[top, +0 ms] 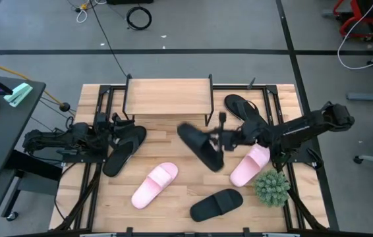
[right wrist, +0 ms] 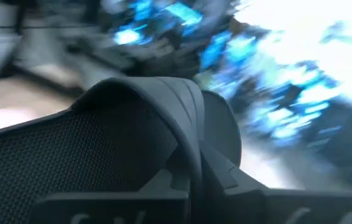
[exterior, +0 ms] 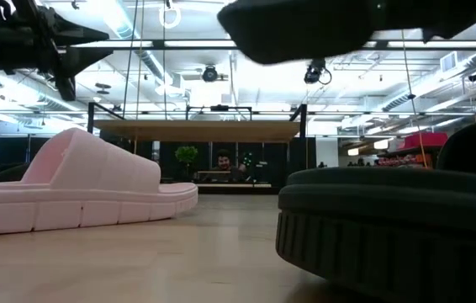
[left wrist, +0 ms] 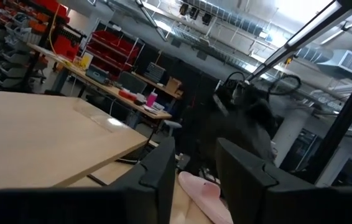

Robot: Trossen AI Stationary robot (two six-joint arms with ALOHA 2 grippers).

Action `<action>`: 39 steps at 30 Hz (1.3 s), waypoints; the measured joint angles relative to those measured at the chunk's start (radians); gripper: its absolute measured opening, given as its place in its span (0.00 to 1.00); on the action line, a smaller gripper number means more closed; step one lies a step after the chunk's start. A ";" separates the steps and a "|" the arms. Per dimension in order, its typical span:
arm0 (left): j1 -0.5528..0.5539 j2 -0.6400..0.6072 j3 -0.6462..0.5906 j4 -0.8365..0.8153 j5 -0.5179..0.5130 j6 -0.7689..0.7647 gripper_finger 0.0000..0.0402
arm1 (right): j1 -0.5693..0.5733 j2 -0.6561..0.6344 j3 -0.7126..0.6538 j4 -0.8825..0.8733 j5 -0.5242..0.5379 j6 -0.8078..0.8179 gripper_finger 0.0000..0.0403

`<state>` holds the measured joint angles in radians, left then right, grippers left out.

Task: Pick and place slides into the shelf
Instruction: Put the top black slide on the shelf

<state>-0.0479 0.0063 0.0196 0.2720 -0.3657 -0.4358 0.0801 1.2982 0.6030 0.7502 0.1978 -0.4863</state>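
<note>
Slatted wooden surface [top: 180,197] below us, we hold a black slide [top: 198,146] clamped between our right fingers [top: 221,139], the shelf [top: 168,97] just beyond them, and should carry it level while our left fingers [top: 122,125] wait apart.

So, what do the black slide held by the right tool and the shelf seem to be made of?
The black slide looks like matte soft foam or rubber: its footbed shows a fine dotted texture and its band is ribbed. The shelf has a light wood-grain top board, maybe laminate, on thin black legs, probably metal.
</note>
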 joint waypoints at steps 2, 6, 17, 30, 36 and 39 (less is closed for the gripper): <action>0.000 0.000 0.000 0.021 0.000 0.000 0.29 | -0.038 0.014 0.046 0.010 0.020 -0.038 0.04; 0.000 0.000 0.000 0.059 0.000 0.001 0.29 | -0.135 0.088 0.219 -0.121 0.059 -0.050 0.06; 0.000 0.000 0.000 0.063 0.000 0.001 0.27 | -0.375 0.407 0.775 -0.799 0.371 0.069 0.06; 0.000 0.000 0.000 -0.016 0.000 -0.032 0.27 | -0.484 0.491 0.827 -1.048 0.373 0.127 0.07; 0.000 0.000 0.000 -0.018 0.000 -0.033 0.26 | -0.489 0.473 0.827 -1.152 0.380 0.155 0.07; 0.000 0.000 0.000 -0.019 -0.001 -0.039 0.26 | -0.489 0.474 0.827 -1.175 0.383 0.164 0.06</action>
<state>-0.0479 0.0067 0.0193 0.2527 -0.3664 -0.4745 -0.4088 1.7718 1.4296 -0.4248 0.5810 -0.3221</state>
